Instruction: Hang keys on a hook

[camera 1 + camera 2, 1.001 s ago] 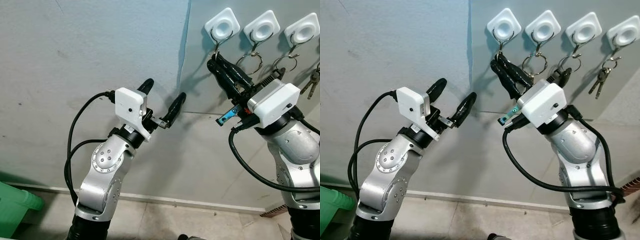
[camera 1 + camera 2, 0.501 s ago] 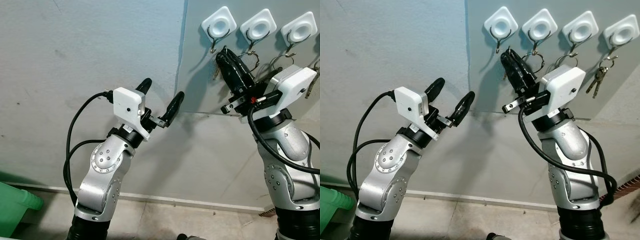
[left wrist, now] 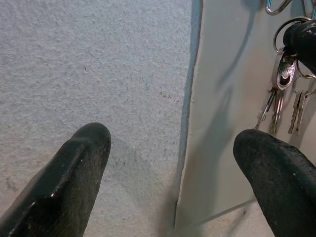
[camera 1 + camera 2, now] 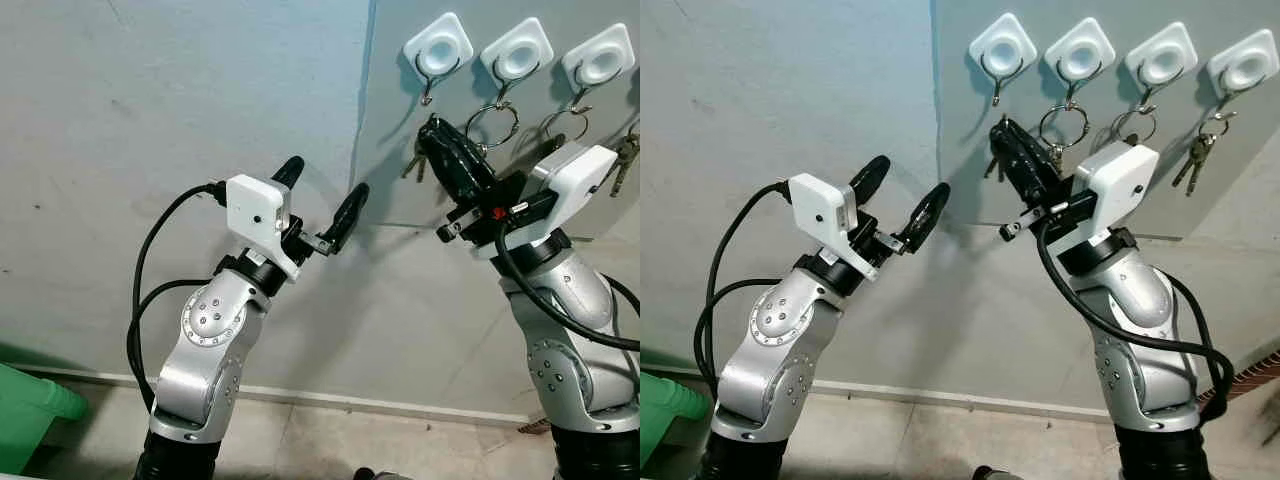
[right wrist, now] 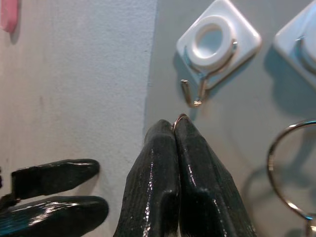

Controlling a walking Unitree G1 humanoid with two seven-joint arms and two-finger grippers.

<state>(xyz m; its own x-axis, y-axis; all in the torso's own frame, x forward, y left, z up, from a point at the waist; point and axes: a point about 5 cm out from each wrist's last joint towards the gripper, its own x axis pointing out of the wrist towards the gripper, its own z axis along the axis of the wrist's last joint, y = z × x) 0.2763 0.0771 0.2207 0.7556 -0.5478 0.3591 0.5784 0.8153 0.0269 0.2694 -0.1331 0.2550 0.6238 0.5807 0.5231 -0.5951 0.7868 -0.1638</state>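
My right gripper [image 4: 434, 130] is shut on the ring of a bunch of silver keys [image 4: 412, 160], which dangle under its fingertips against the grey wall panel. It sits just below the empty leftmost hook [image 4: 431, 92] under a white square mount [image 4: 438, 48]. In the right wrist view the ring's edge [image 5: 178, 117] pokes out between the closed fingers, a short way under that hook [image 5: 193, 98]. My left gripper [image 4: 326, 182] stands open farther left, holding nothing. In the left wrist view the keys [image 3: 277, 101] hang beyond the left gripper's fingers.
Further white mounts [image 4: 1080, 50] run in a row to the right. Two hold metal rings [image 4: 1064, 125], and the far right hook carries another bunch of keys [image 4: 1195, 160]. A green bin [image 4: 30, 415] stands on the floor at lower left.
My right gripper swung right from the first hook toward the second, then came back down and left; the keys now hang free under its tips. The left arm has stayed put.
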